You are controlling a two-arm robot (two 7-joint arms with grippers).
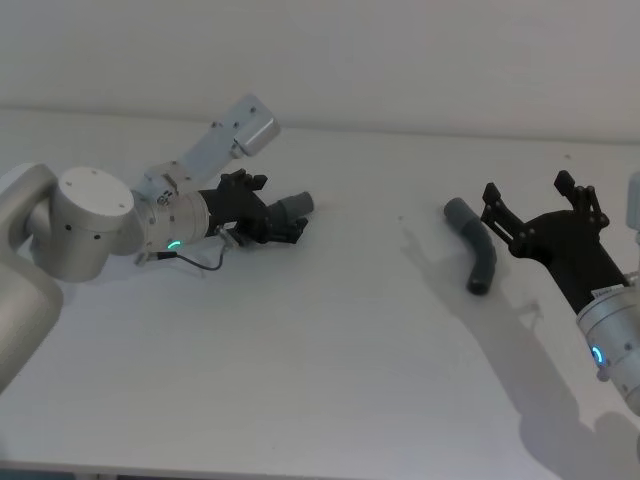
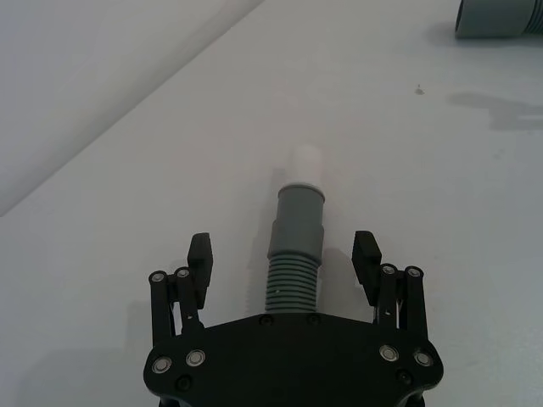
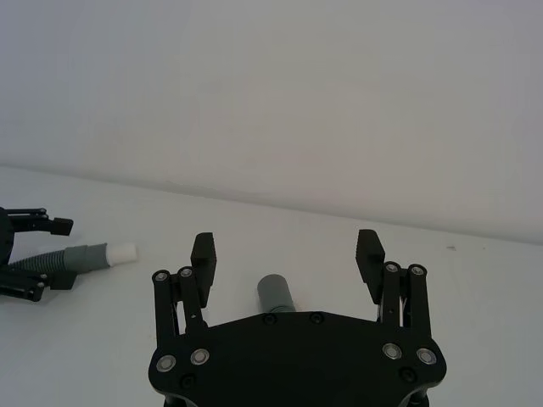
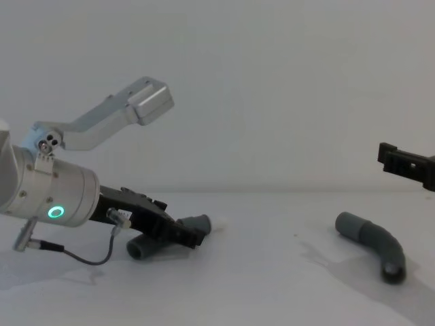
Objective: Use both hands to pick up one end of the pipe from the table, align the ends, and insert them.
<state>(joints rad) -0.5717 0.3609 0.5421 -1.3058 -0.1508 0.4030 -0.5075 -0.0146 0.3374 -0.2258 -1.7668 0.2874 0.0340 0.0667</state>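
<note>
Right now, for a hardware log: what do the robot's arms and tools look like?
The left tool and right tool are black, with jointed fingers and silver screws. Each arm is silver and round with a glowing ring; a thin black cable hangs off the left.

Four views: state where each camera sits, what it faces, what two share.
Head: high, looking down at the table; left end effector and right end effector show.
Chest: low, looking across the table; left end effector and right fingertips show.
Left wrist: along its open end effector at the white-tipped hose.
Right wrist: along its open end effector at the other hose.
Shared: both wrist views show the white-tipped hose.
</note>
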